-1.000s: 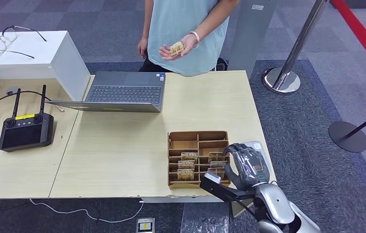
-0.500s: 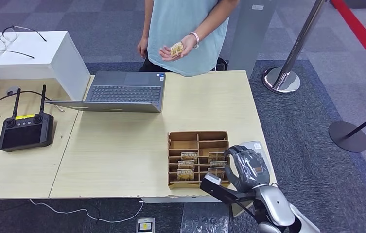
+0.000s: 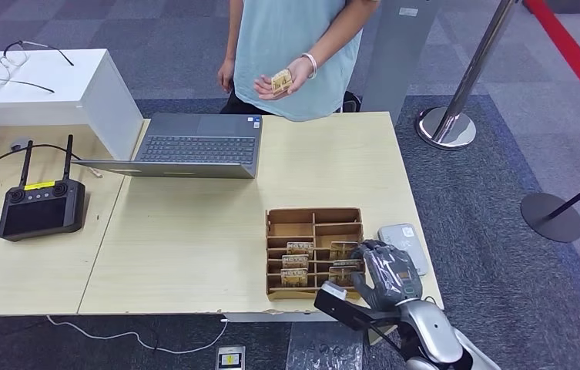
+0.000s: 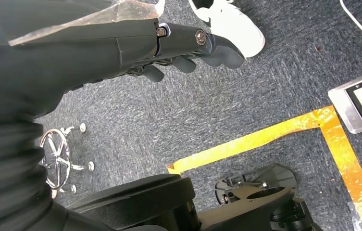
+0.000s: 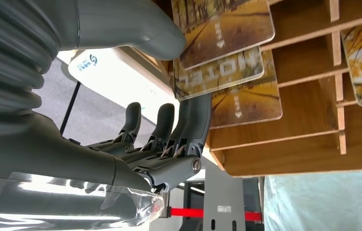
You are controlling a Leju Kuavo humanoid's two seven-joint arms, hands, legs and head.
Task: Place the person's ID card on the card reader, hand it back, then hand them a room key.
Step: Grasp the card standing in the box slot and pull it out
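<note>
Grey carpet surrounds a pale wooden desk (image 3: pixel 194 231) seen from the head view. At the far left a white box (image 3: pixel 48 89) stands on the desk with a pair of glasses (image 3: pixel 17 62) on top, and in front of it lies a black remote controller (image 3: pixel 40 206) with two antennas, with black cables coiled beside it. Further right an open laptop (image 3: pixel 194 146) sits near the far edge. Behind the desk a person in a light blue shirt (image 3: pixel 294 46) stands holding a yellowish card (image 3: pixel 280 78) in one raised hand. On the near right part of the desk sits a cardboard tray (image 3: pixel 314 223) split into compartments, several of them holding room keys (image 3: pixel 295 261) standing on edge. The right hand (image 3: pixel 383 274) is at the tray's near right corner, fingers (image 5: pixel 195 115) reaching beside the cards; in the right wrist view the thumb (image 5: pixel 135 33) rests against one key card (image 5: pixel 222 26), but whether the hand actually grips a card I cannot tell. Just beside the tray, to its right, lies the grey card reader (image 3: pixel 402 245), with no card on it. Past the desk's right side stand a chrome post (image 3: pixel 464 92) and a red belt (image 3: pixel 571 54). The left hand (image 4: pixel 188 48) hangs low over the carpet, fingers open and holding nothing.
</note>
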